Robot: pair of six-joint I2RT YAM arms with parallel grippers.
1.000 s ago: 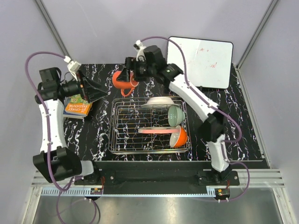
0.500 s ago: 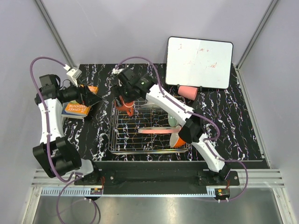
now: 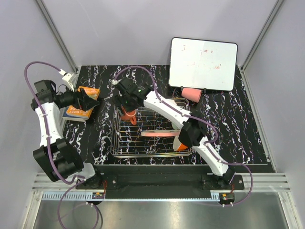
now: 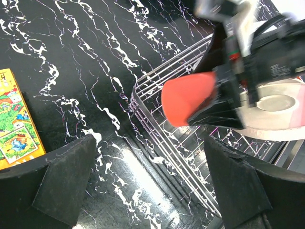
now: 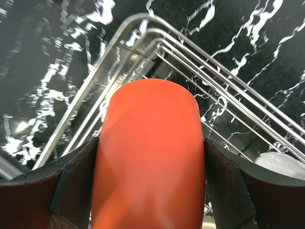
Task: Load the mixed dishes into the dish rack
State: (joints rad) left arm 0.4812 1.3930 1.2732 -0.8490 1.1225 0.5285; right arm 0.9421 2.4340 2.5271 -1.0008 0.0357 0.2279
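Note:
My right gripper point(image 3: 127, 108) is shut on the orange-red mug point(image 3: 129, 117) and holds it over the far left corner of the silver wire dish rack point(image 3: 147, 153). In the right wrist view the mug point(image 5: 150, 138) fills the space between the fingers point(image 5: 76, 186), above the rack's rim point(image 5: 143, 21). The pink-and-cream plate point(image 3: 159, 134) stands in the rack. The orange bowl point(image 3: 184, 143) shows partly behind my right arm. The small pink cup point(image 3: 191, 94) lies on the table below the whiteboard. My left gripper point(image 3: 93, 101) is open and empty, left of the rack point(image 4: 181, 148); its view shows the mug point(image 4: 188, 98).
A green-orange book point(image 3: 74, 113) lies on the black marbled table under my left gripper, also seen in the left wrist view point(image 4: 14, 129). A whiteboard point(image 3: 204, 63) leans at the back right. My right arm stretches across the rack and hides the dishes at its back.
My right gripper has carried the mug from beyond the rack's far edge down to its far left corner. My left gripper has drawn back slightly over the book.

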